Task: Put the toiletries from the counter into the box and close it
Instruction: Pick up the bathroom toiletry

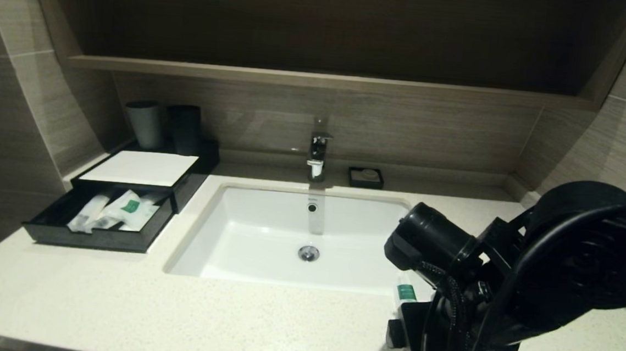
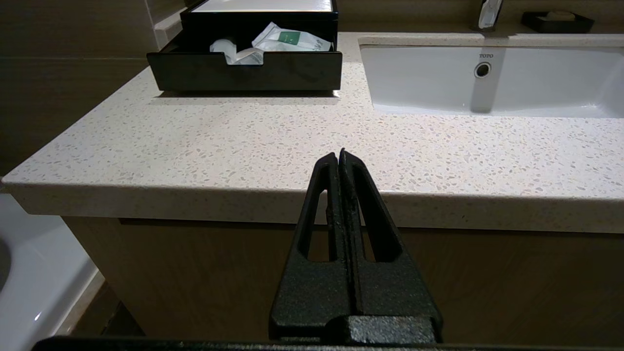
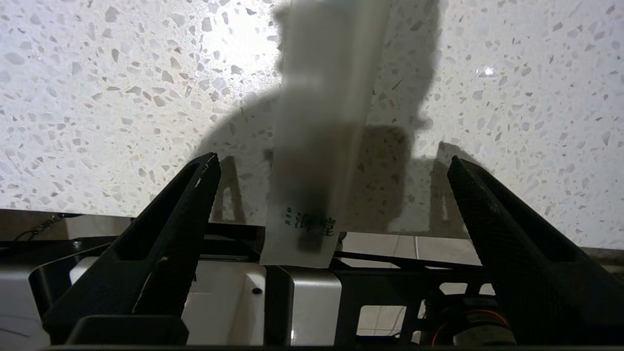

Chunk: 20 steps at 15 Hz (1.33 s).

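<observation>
The black box with a white top panel stands at the counter's left rear, its front drawer pulled out. Several white sachets with green labels lie in the drawer, also seen in the left wrist view. One long translucent sachet lies on the counter near the sink's front right corner, its end sticking out past the counter's front edge. My right gripper is open, one finger on each side of this sachet, neither touching it. My left gripper is shut and empty, low before the counter's front edge.
A white sink basin is set in the middle of the counter, with a chrome faucet behind it. A small black soap dish sits at the back. Two dark cups stand behind the box. My right arm hides the counter's right front.
</observation>
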Tool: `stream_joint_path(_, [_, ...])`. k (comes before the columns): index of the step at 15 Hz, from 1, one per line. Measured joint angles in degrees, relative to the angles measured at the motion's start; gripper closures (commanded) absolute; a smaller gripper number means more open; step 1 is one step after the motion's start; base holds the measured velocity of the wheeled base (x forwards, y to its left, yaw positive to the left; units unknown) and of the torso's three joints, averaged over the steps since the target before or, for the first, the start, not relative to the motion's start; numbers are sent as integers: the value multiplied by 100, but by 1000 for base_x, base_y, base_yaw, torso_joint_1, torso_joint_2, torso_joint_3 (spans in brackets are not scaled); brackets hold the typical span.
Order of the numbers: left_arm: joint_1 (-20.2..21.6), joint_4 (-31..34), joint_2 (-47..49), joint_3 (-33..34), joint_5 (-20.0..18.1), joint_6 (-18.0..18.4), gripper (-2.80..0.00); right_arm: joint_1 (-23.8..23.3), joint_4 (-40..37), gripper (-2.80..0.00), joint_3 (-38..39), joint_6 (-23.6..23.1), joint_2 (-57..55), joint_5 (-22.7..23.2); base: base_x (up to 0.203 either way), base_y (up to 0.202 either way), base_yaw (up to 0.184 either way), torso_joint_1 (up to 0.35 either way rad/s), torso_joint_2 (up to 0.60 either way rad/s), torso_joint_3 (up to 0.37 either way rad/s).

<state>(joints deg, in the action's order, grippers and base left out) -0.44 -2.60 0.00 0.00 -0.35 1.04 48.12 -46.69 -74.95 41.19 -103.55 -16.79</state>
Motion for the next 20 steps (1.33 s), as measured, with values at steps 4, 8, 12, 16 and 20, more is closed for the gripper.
stream_joint_path(4, [0, -1, 0, 0, 3, 4, 0, 1, -5, -280, 1, 95, -63, 1, 0, 0, 0, 0, 0, 0])
stream_joint_path(8, [0, -1, 0, 0, 2, 0, 0, 6, 9, -280, 6, 95, -89, 9, 0, 0, 0, 0, 0, 0])
stream_joint_path(12, [0, 0, 0, 0, 2, -2, 0, 6, 17, -280, 6, 100, -91, 11, 0, 0, 0, 0, 0, 0])
stream_joint_path(16, [0, 1, 0, 0, 1, 1, 0, 1, 30, -280, 15, 112, -94, 30, 0, 0, 0, 0, 0, 0])
stream_joint_path(20, [0, -1, 0, 0, 2, 0, 0, 3, 30, -280, 15, 113, -102, 41, 0, 0, 0, 0, 0, 0])
